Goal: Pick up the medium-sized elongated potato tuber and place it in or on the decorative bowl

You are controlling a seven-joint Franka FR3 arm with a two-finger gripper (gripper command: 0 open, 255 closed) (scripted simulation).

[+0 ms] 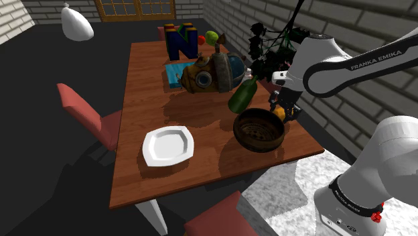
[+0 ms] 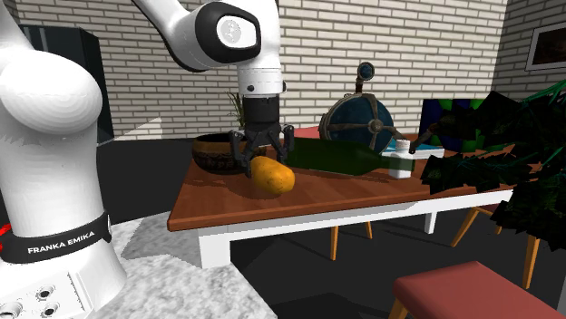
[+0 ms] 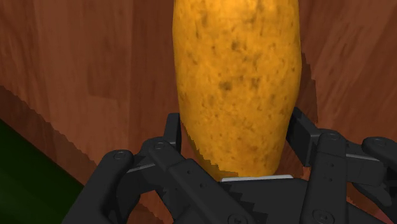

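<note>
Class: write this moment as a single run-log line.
stage: pre-lift | gripper: over potato | potato: lying on table | bowl: nearby, empty

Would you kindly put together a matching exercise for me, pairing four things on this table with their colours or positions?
Things:
1. potato
2. bowl
3. plate
4. bottle

Descriptions:
A. white
B. dark green, lying on its side
C. dark brown
D. yellow-orange, just beneath the end effector

Pairs: 1-D; 2-C; 3-A; 4-B
</note>
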